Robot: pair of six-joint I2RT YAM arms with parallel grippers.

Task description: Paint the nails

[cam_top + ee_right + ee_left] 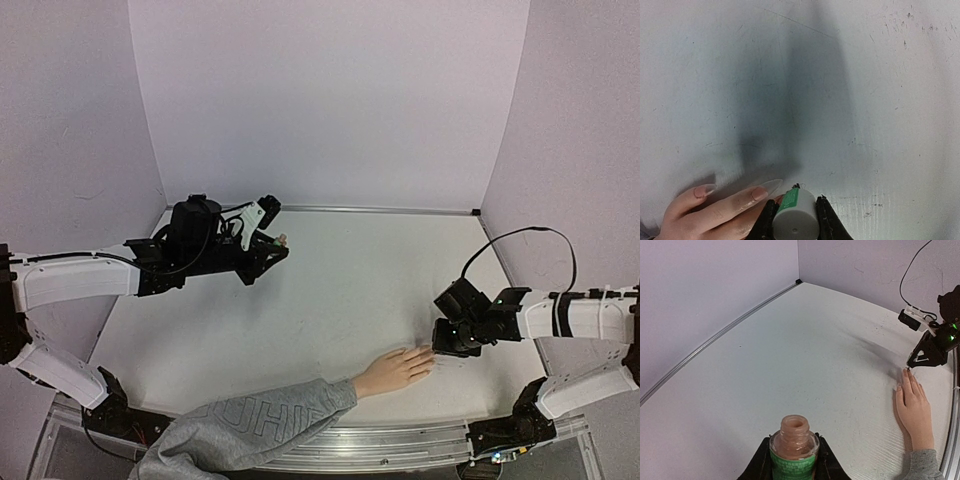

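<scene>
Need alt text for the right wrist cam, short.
Black fingers grip a white brush cap with a green label at bottom centre, its far end beside the nails of a mannequin hand lying at lower left. Two nails look pink; the table is white, scuffed and shadowed.

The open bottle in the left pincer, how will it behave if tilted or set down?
The bottle has no cap and looks full of pinkish liquid, so tilting would probably spill it. It seems to be glass: likely rigid, smooth, perhaps slippery in the left pincer. Small and round, it may roll if laid down.
</scene>
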